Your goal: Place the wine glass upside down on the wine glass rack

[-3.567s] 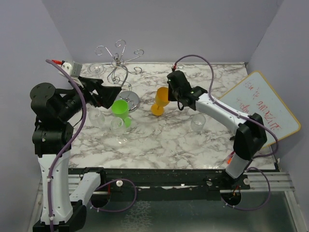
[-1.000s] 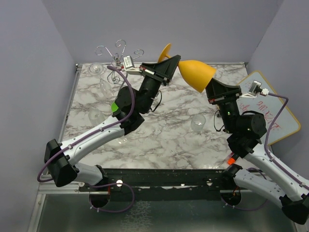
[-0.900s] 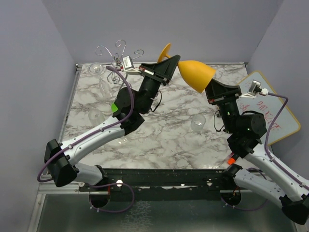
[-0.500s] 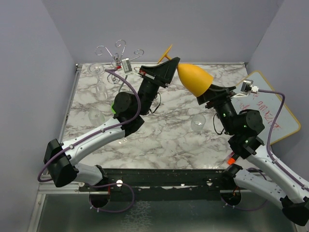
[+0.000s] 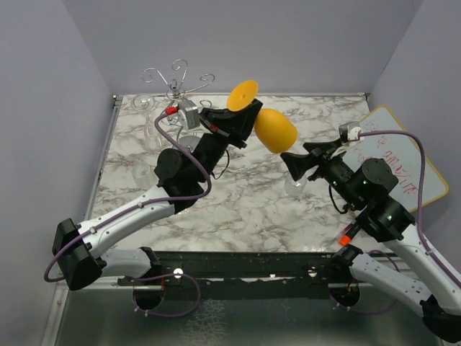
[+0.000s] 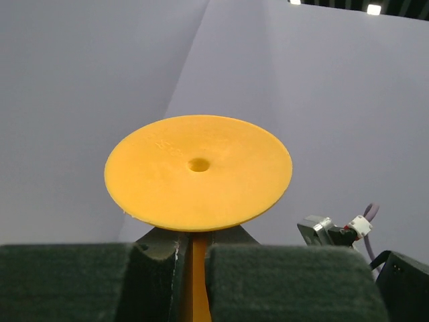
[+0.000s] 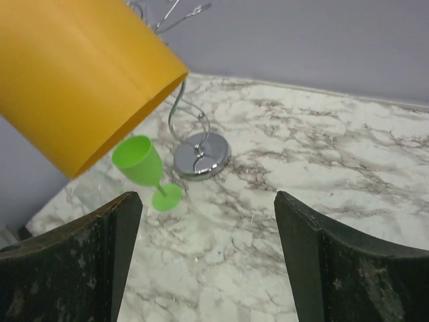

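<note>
One orange wine glass (image 5: 274,130) and one rack (image 7: 201,155) were seen. The left gripper (image 6: 193,255) clamped the glass's stem; the right gripper (image 7: 208,215) gaped empty.

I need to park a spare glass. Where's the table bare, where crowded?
Bare table: back right, between the rack base and the whiteboard; also the near middle, between the left arm and right arm. Crowded: the left, with green glass and clear glasses around the rack.
</note>
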